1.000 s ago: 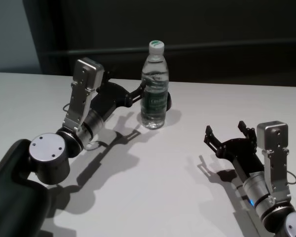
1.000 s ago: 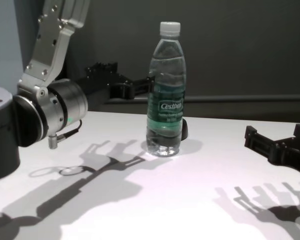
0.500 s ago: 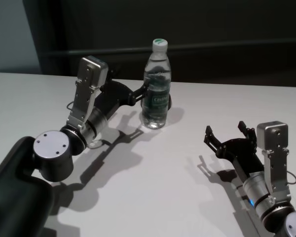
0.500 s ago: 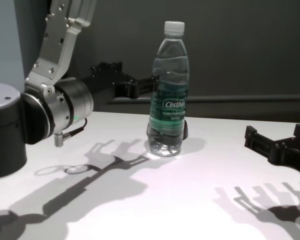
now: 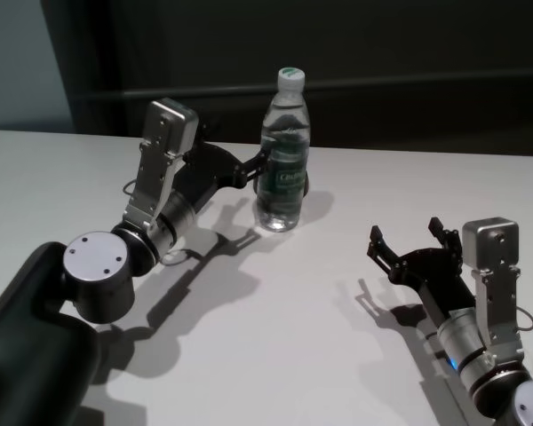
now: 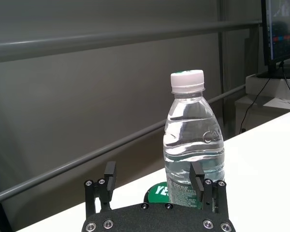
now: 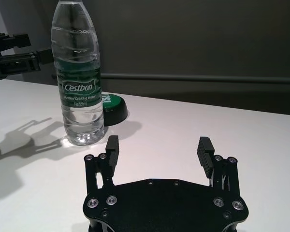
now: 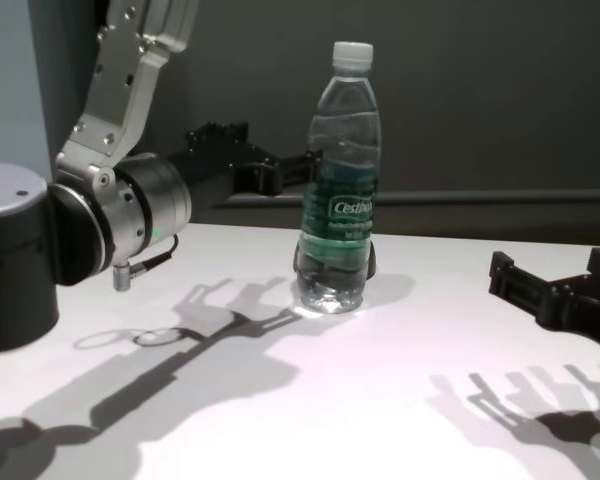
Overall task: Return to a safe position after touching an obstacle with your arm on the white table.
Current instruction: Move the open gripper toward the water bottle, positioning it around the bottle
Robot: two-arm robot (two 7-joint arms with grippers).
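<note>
Your head view looks down on the broad white surface (image 5: 275,337); your chest view sits low at its edge. Both wrist views share the tall clear plastic bottle (image 7: 78,72).

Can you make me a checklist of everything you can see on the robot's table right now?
Surface: white table, smooth, with arm shadows on it.
Job's things: water bottle standing, tilted slightly, white cap on.
Clutter: small dark round object with a green top behind the bottle's base.
Grippers: left gripper open, one finger at the bottle's side; right gripper open, holding nothing, low over the table, away from the bottle.
Cables: short cable at the left wrist; cords by a monitor beyond the table.
Surroundings: dark wall with a horizontal rail.
</note>
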